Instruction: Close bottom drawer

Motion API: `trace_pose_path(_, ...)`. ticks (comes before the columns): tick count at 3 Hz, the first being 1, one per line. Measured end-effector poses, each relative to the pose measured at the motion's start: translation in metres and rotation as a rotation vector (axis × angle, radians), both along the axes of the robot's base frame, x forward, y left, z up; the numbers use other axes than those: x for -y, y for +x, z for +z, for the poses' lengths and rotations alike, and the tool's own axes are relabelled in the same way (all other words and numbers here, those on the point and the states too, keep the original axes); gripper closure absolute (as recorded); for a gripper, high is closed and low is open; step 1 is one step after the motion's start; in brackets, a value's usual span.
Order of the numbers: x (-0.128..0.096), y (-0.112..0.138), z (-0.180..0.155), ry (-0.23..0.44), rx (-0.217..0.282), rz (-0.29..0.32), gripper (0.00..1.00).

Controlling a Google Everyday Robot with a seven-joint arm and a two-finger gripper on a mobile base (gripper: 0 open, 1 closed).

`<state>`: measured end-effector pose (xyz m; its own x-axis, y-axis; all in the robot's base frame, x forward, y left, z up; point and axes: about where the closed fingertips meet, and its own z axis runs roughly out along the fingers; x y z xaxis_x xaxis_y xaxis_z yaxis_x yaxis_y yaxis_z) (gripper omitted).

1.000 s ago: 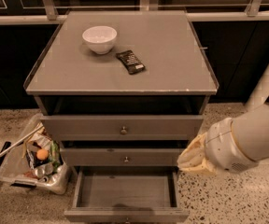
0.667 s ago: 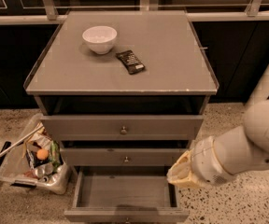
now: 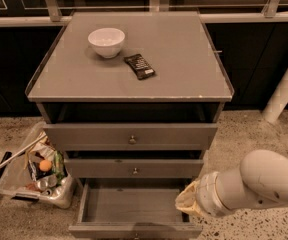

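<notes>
The grey bottom drawer [image 3: 129, 206], lowest of 3 in the grey cabinet [image 3: 131, 134], stands pulled out with its plain interior exposed. My cream-coloured gripper [image 3: 186, 202] hangs over the drawer's right side; it is shut. On the grey worktop [image 3: 184, 59]: round white bowl [image 3: 106, 41], dark wrapped bar [image 3: 139, 66].

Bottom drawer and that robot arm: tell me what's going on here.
A one-armed robot is set to close the bottom drawer of a grey three-drawer cabinet. The drawer stands pulled well out, not yet closed, with its grey interior showing. The claw is low at the drawer's right side, and the arm reaches in from the right. A white bowl and a dark packet sit on the cabinet top. A bin of rubbish stands on the floor at the left.
</notes>
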<state>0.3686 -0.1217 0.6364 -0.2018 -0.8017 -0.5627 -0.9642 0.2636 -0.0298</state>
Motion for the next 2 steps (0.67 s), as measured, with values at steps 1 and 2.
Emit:
trace_pose_path(1,0.011,0.016,-0.045,-0.038,0.014,-0.034,1.00)
trace_pose_path(2,0.021,0.035,-0.081,-0.107,0.018,-0.066,1.00)
